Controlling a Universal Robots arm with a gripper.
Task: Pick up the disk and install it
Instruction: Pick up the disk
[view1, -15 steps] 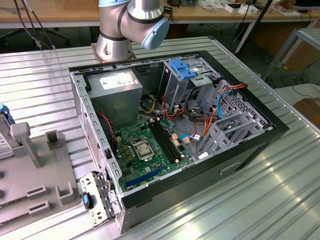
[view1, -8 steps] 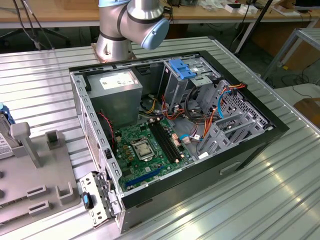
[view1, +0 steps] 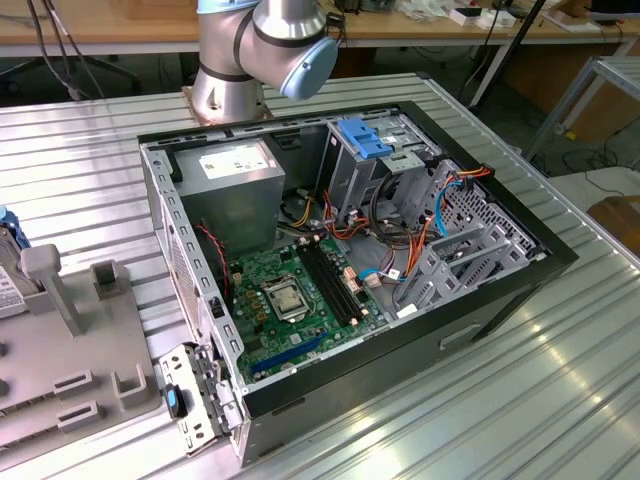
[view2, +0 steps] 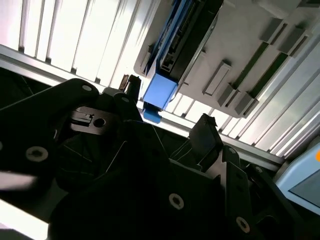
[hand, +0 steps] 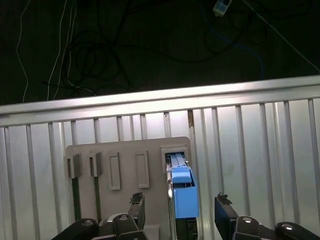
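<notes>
— Disk (hand: 182, 187): one, standing on edge in an end slot of the one grey holder (hand: 127, 150), on the ribbed metal tabletop (hand: 250, 150).
— And the end effector (hand: 180, 200)?
— Spread wide. Two fingers (hand: 225, 215), one on either side of the disk, a gap at each. Gripping nothing.
— Anything else?
— One open computer case (view1: 480, 315) in the exterior view, close beside the holder, toward that view's right. One arm base (view1: 230, 70) beyond it.
</notes>
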